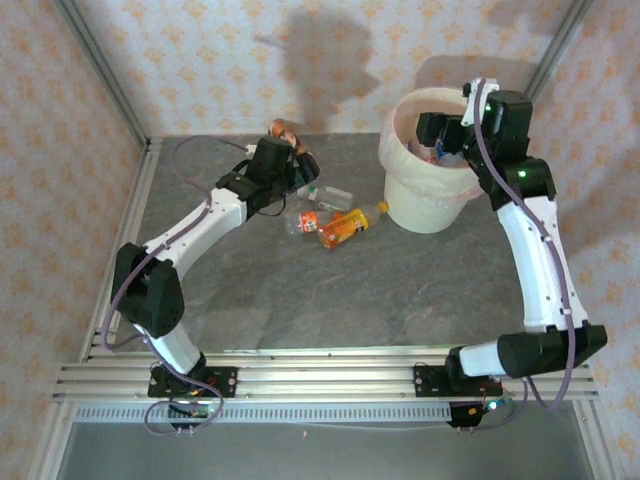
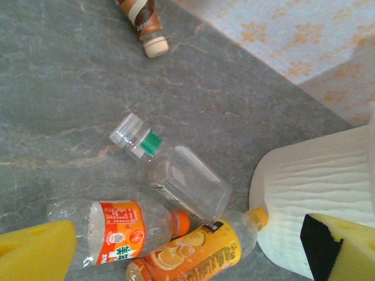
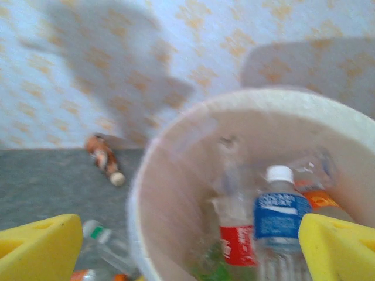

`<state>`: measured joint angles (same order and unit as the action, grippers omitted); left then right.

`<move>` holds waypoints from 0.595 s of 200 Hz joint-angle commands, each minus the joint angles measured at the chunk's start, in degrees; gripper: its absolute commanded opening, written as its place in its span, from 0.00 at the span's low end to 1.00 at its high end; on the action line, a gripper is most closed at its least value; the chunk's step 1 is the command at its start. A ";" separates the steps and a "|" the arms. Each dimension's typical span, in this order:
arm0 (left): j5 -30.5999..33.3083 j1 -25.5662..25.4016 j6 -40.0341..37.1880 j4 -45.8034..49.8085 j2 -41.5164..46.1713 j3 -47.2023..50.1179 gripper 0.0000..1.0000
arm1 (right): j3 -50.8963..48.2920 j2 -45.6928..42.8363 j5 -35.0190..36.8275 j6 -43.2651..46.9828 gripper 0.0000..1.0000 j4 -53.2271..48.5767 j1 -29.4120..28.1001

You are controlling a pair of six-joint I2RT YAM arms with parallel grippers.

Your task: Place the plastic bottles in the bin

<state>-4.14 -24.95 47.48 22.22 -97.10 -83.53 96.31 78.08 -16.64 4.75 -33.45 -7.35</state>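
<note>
Three plastic bottles [image 2: 181,178] beside ribbed bin [image 2: 310,193].

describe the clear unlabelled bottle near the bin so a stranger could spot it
Find the big cream bin at the back right of the grey table; three bottles lie just left of it. Take the rearmost one, the clear bottle. Unlike the orange-labelled bottle and the yellow juice bottle beside it, it has no label, only a green neck ring.

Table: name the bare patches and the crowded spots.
Bare: the whole near table, this side of the bottles and bin. Crowded: three bottles lie packed beside the bin; a brown bottle sits by the back wall.
</note>
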 commanded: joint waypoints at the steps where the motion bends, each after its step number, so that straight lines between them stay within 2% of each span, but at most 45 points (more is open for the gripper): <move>1: 1.14 0.83 1.20 2.92 -0.27 -2.73 1.00 | -5.40 0.11 -12.48 4.65 0.97 3.98 -1.85; 33: 3.13 2.40 4.98 5.84 -0.71 -1.82 1.00 | -11.55 0.23 -18.84 21.39 0.99 1.38 -10.91; 61: 2.84 4.74 7.69 6.01 0.61 1.31 1.00 | -16.71 3.00 -23.62 36.30 1.00 -0.65 -16.01; 69: 2.91 5.23 8.04 6.24 1.05 2.05 1.00 | -18.35 3.80 -24.04 42.40 0.96 -1.56 -17.11; 86: 2.99 6.08 8.32 6.52 2.18 3.64 1.00 | -21.59 5.37 -21.13 52.13 0.92 -3.20 -19.91; 119: 4.08 6.75 7.99 7.30 3.75 5.54 1.00 | -21.02 11.50 -11.71 57.43 0.90 -6.04 -21.71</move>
<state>-2.63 -18.39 54.43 27.35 -97.10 -78.89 74.85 86.50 -34.72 50.92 -36.71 -28.36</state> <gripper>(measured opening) 0.999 0.903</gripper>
